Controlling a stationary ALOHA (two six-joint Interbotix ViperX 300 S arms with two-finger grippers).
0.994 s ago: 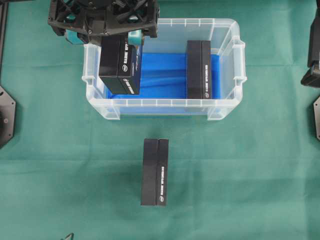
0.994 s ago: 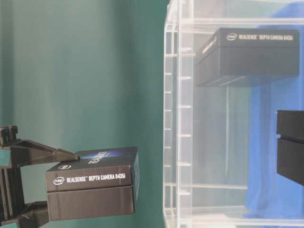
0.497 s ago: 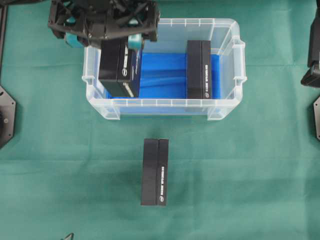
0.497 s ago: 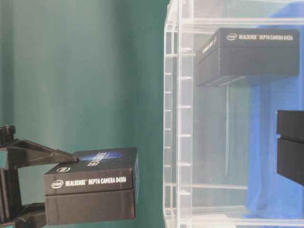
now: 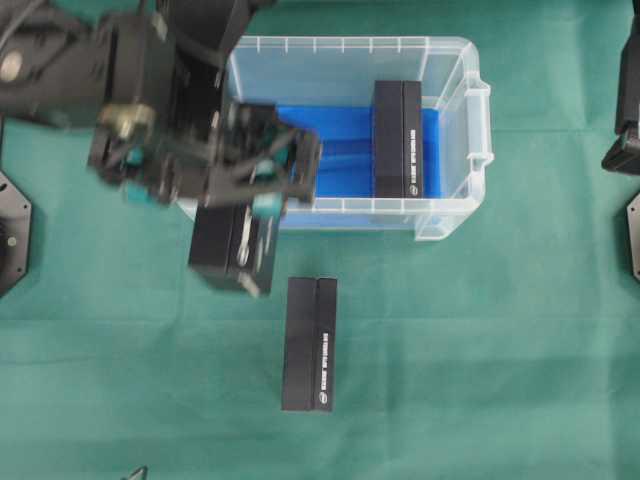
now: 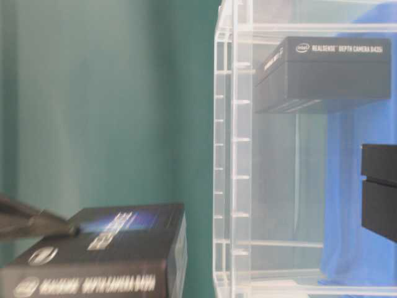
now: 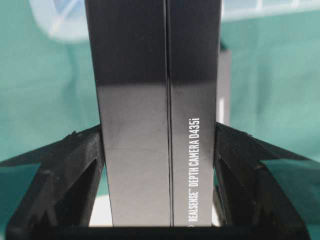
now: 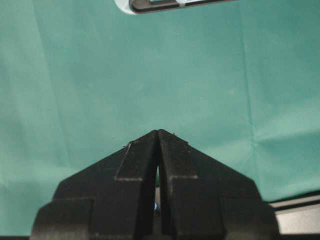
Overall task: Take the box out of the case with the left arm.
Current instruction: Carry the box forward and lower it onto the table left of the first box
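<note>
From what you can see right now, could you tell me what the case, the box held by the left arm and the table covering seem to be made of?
The case: clear, glossy moulded plastic; the blue lining shows through its ribbed walls. The held box: probably coated cardboard with a satin sheen; the left wrist view shows soft glare, a lid seam and printed white lettering. The table covering: matte green cloth, judging by its creases.

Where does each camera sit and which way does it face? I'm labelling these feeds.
Overhead: above, looking straight down on the case; left gripper shows.
Table-level: low, beside the case; only a finger.
Left wrist: along the fingers clamping the held box, shared with overhead.
Right wrist: faces green cloth; right gripper shut.
</note>
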